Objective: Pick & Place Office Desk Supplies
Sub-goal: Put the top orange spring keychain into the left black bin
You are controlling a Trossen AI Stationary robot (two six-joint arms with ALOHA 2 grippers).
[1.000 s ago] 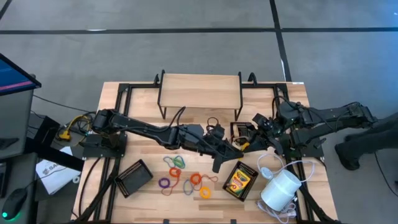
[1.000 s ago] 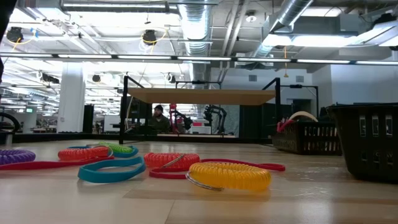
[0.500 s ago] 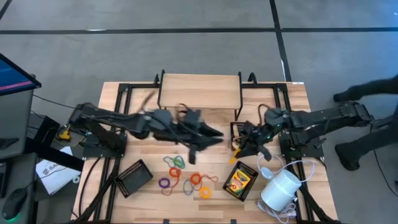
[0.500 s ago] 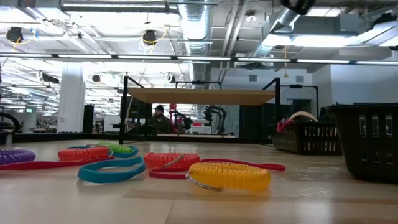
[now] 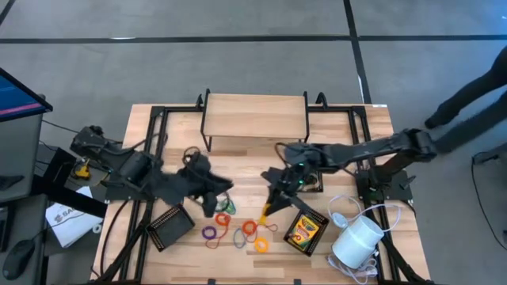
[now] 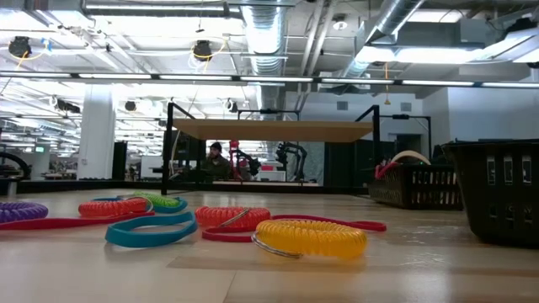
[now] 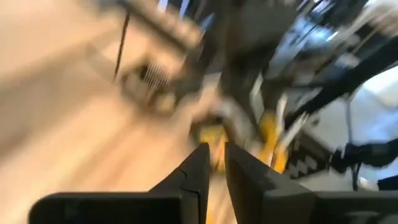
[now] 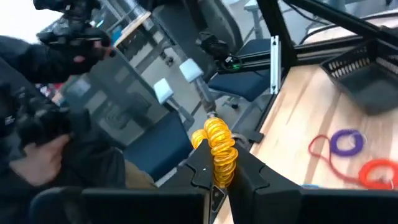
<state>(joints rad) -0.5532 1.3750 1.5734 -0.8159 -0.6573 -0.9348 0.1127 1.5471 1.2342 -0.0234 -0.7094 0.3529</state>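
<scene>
Loops (image 5: 238, 228) gain one: our right pincer (image 5: 272, 203), shut on a yellow coil (image 8: 219, 146), has swung over them; left pincer (image 5: 215, 204), nearly shut and empty, has retreated.

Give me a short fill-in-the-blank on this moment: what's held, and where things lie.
1. The right gripper is shut on a ____ coiled loop.
2. The crayon box lies next to the ____ cylinder.
3. The black mesh tray lies nearest the ____ gripper.

Missing words: yellow; white; left
</scene>
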